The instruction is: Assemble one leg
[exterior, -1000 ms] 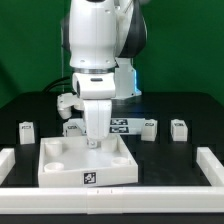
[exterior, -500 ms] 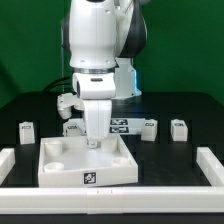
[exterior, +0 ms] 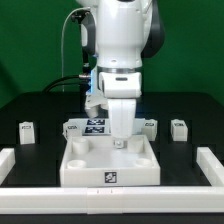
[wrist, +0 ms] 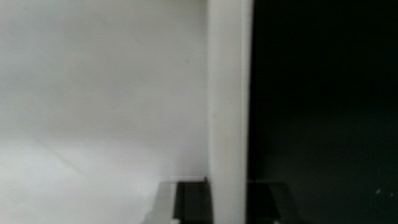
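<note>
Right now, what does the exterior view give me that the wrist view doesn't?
Exterior only: the arm, its tool lowered into the socketed tray, four loose legs on the dark table, and the marker board behind the tray. Wrist only: a close-up of a straight white edge between a white surface and dark ground; no tags or legs visible. Shared: white plastic against dark ground, probably the tray. The wrist view shows the tool nearly shut on the white edge.
</note>
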